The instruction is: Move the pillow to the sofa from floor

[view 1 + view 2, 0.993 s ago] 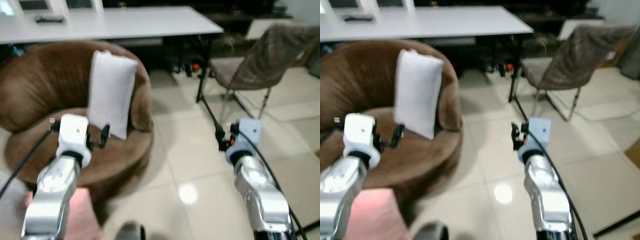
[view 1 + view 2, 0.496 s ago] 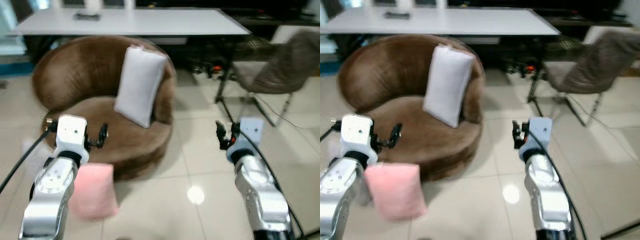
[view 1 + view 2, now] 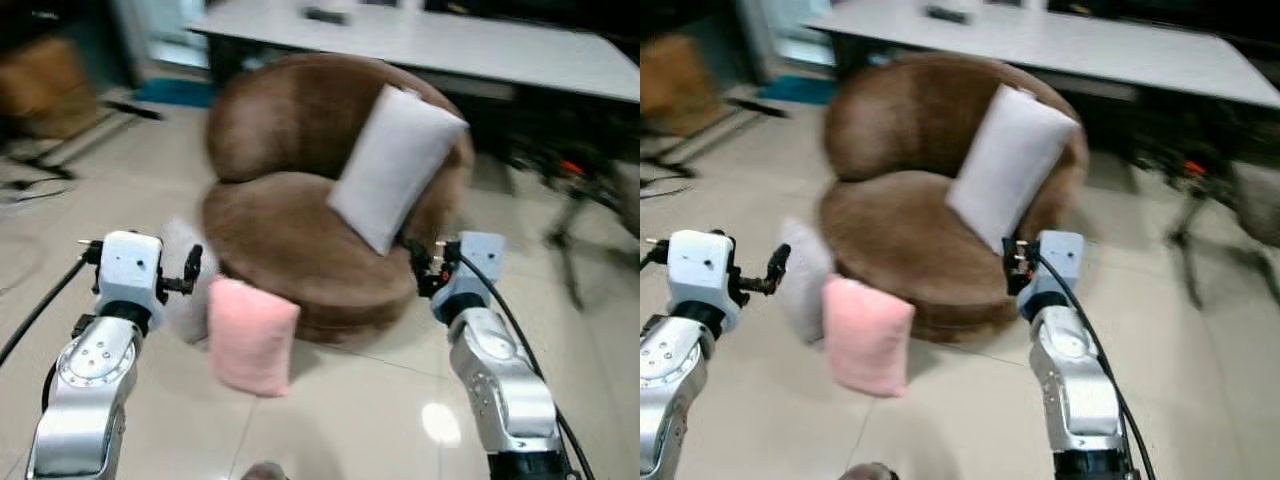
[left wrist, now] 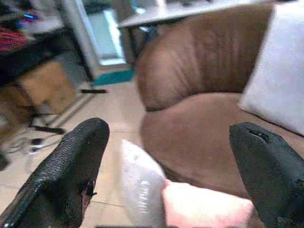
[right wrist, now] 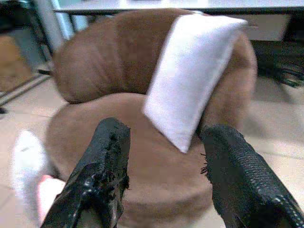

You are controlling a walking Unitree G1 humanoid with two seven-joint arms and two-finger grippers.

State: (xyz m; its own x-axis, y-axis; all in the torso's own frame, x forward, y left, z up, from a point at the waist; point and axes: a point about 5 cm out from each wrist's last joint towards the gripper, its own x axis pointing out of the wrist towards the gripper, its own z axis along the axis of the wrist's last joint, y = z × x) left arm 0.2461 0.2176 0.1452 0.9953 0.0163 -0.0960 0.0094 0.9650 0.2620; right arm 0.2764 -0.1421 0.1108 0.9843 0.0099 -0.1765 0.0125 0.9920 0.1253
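A pink pillow (image 3: 250,336) stands on the tiled floor, leaning on the front of the round brown sofa (image 3: 300,240). A whitish pillow (image 3: 180,285) lies on the floor just left of it; both appear in the left wrist view, pink pillow (image 4: 204,211) and whitish pillow (image 4: 140,187). A white pillow (image 3: 395,165) leans upright on the sofa's backrest. My left gripper (image 3: 190,270) hovers open above the floor pillows, its fingers (image 4: 71,175) far apart. My right gripper (image 3: 420,268) is open in front of the sofa's right side, holding nothing.
A long white table (image 3: 450,40) stands behind the sofa, with dark chair legs and cables (image 3: 570,190) at the right. Cardboard boxes (image 3: 40,85) and cords lie at the far left. Open tile floor (image 3: 350,420) spreads in front.
The camera has swung left, so the sofa sits further right in the picture and the two floor pillows have come fully into view. Both arms have moved a little.
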